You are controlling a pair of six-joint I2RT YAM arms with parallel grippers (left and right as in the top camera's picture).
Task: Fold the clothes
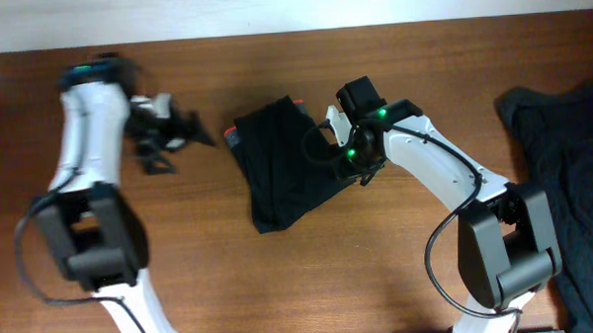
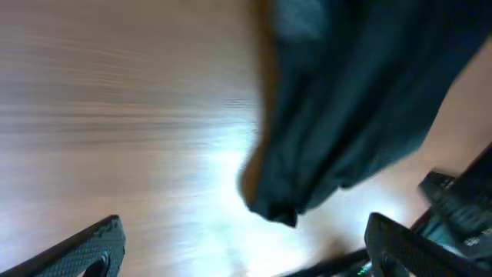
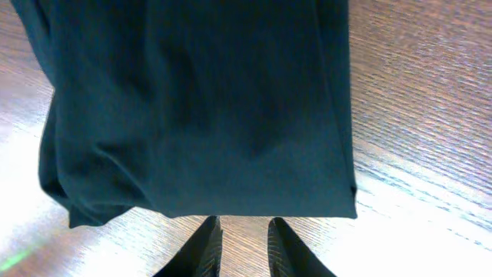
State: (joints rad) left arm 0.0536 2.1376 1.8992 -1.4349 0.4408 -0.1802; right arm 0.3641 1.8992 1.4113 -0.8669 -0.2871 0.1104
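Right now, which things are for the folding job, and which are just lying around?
For the job:
- the folded pair of soft black trousers with a red-edged band
- the right pincer, at their edge, holding nothing

Just lying about:
- the dark rumpled heap of clothes, at the right end of the brown wooden table

Overhead, light falls evenly on the table (image 1: pixel 281 296), and the view is sharp except for the smeared top of the left arm (image 1: pixel 88 95). The left wrist view is blurred throughout, its wood grain streaked, with white glare below the trousers (image 2: pixel 346 108). The right wrist view is sharp. Glare whitens the table below the trousers, whose dark folds barely show.
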